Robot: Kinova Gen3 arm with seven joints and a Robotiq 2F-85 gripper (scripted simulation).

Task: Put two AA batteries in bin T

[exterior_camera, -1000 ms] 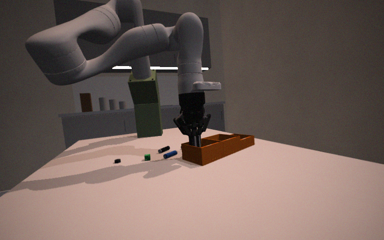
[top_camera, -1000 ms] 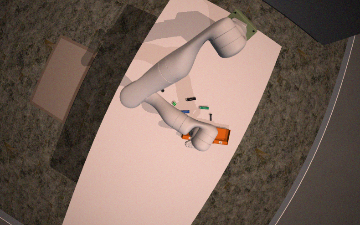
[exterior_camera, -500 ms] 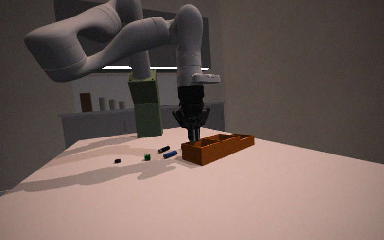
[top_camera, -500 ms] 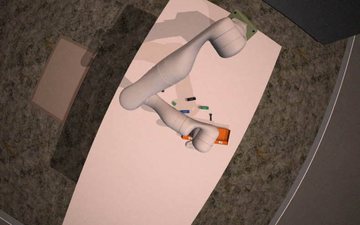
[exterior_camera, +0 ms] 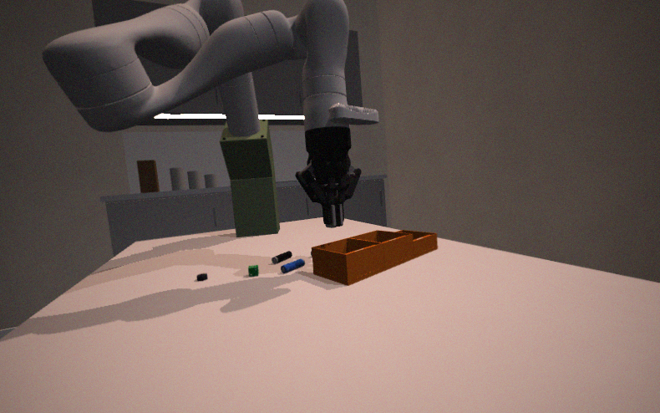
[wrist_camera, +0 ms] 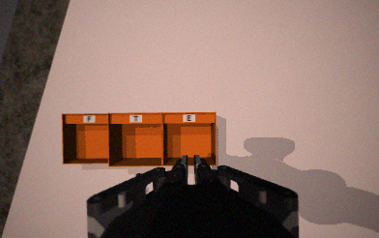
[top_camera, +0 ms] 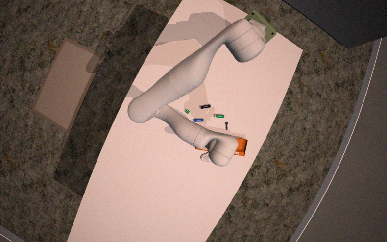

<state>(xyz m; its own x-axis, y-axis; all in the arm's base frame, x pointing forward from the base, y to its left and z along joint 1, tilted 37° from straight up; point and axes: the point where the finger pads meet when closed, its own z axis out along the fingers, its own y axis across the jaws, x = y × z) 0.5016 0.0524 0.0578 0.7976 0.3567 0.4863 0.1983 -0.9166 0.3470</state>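
An orange row of three bins [top_camera: 243, 146] [exterior_camera: 340, 268] [wrist_camera: 140, 116] stands on the table, marked F, T and E. The T bin [wrist_camera: 145, 142] is the middle one, and all three look empty. A black AA battery [top_camera: 204, 106] [exterior_camera: 281, 257], a blue one [top_camera: 198, 120] [exterior_camera: 292, 265] and a green one [top_camera: 218, 115] lie on the table beside the row. My gripper [exterior_camera: 333, 221] [wrist_camera: 190, 162] hangs well above the near edge of the E bin [wrist_camera: 193, 142]. Its fingers are slightly apart with nothing between them. In the top view the wrist hides it.
A small green block [top_camera: 187, 111] [exterior_camera: 252, 270], a black screw [top_camera: 226, 125] and a small black piece [exterior_camera: 201, 277] lie among the batteries. The arm's green base [top_camera: 261, 22] [exterior_camera: 251, 195] stands at the table's far end. The bin row is close to the table's edge.
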